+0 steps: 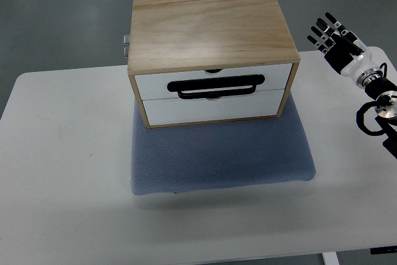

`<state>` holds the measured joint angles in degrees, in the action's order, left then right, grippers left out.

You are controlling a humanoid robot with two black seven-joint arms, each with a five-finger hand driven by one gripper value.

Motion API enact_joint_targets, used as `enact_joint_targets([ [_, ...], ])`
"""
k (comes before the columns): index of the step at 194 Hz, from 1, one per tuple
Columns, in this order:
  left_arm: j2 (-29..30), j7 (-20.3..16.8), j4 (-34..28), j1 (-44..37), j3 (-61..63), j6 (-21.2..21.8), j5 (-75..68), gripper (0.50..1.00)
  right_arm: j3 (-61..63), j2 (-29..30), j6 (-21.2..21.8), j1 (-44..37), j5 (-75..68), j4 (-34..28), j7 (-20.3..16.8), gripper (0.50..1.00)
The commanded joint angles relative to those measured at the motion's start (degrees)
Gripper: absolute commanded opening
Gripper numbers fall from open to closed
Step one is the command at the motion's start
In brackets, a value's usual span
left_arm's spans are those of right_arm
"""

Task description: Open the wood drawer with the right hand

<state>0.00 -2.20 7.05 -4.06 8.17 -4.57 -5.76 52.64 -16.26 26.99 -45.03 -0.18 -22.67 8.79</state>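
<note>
A wood box (211, 29) with two white drawer fronts stands on a blue-grey mat (217, 153) at the back middle of the white table. The upper drawer (155, 83) and the lower drawer (205, 110) are both shut. A black handle (217, 86) lies across the seam between them. My right hand (327, 32) is in the air to the right of the box, lower than its top, apart from it. Its fingers are spread and hold nothing. The left arm does not show.
The white table (62, 153) runs wide around the mat. Its front edge is at the bottom of the picture. A small metal fitting (126, 46) sticks out from the box's back left side. Grey floor lies behind the table.
</note>
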Motion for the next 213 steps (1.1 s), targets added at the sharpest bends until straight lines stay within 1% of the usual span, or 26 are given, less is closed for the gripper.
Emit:
enact_joint_targets([
  [1, 0.0, 0.0, -0.02, 0.02, 0.0, 0.0, -0.04, 1.0, 0.0, 0.0, -0.01, 0.03, 0.0, 0.0, 0.0, 0.944],
  [115, 0.0, -0.09, -0.37, 1.87, 0.18, 0.35, 0.05, 1.0, -0.09, -0.18, -0.53, -0.41, 0.09, 0.0, 0.09, 0.944],
  [134, 0.0, -0.09, -0.29, 1.87, 0.09, 0.35, 0.05, 1.0, -0.09, -1.67, 0.35, -0.59, 0.35, 0.0, 0.09, 0.944],
  [155, 0.0, -0.09, -0.29, 1.87, 0.09, 0.35, 0.05, 1.0, -0.09, -5.27, 2.28, -0.94, 0.88, 0.0, 0.18, 0.944],
  [171, 0.0, -0.09, -0.29, 1.87, 0.09, 0.35, 0.05, 1.0, -0.17, -7.3, 2.98, -1.03, 1.49, 0.0, 0.18, 0.944],
  [194, 0.0, -0.09, -0.29, 1.87, 0.09, 0.35, 0.05, 1.0, -1.93, -10.29, 4.12, -3.4, 5.36, 0.09, 0.35, 0.944],
  [213, 0.0, 0.0, -0.29, 1.87, 0.09, 0.35, 0.05, 1.0, -2.46, -12.13, 6.06, -4.81, 8.96, 0.09, 0.44, 0.944],
])
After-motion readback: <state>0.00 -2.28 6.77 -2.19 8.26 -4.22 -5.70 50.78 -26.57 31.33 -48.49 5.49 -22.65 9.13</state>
